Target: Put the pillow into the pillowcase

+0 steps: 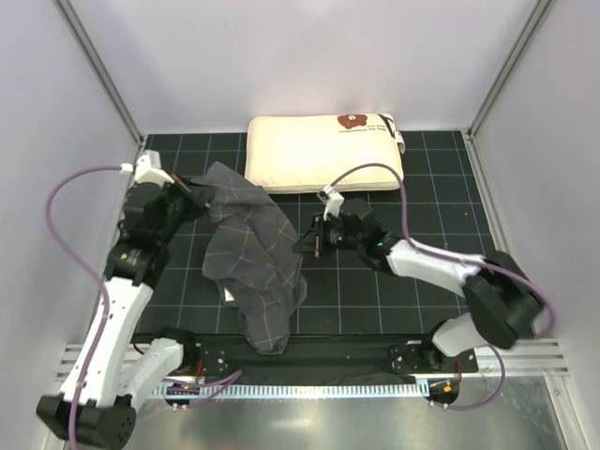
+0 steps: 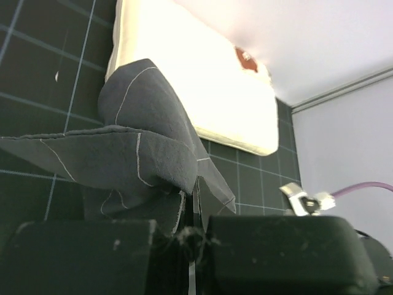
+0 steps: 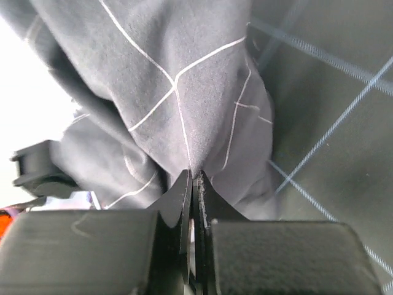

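The cream-white pillow [image 1: 323, 152] lies flat at the back middle of the mat, its brown bear print at its far right edge; it also shows in the left wrist view [image 2: 202, 80]. The dark grey checked pillowcase [image 1: 255, 253] is crumpled in front of it, hanging down to the near rail. My left gripper [image 1: 200, 192] is shut on the pillowcase's upper left edge [image 2: 135, 141], holding it high above the mat. My right gripper [image 1: 306, 246] is shut on the pillowcase's right edge [image 3: 178, 80]. Both pairs of jaws pinch fabric. The pillowcase's opening is not visible.
The black grid mat [image 1: 394, 281] is boxed in by white walls and grey frame posts [image 1: 103, 75] on the left, right and back. A metal rail [image 1: 319, 384] runs along the near edge by the arm bases. The right arm's cable clip [image 2: 304, 200] shows in the left wrist view.
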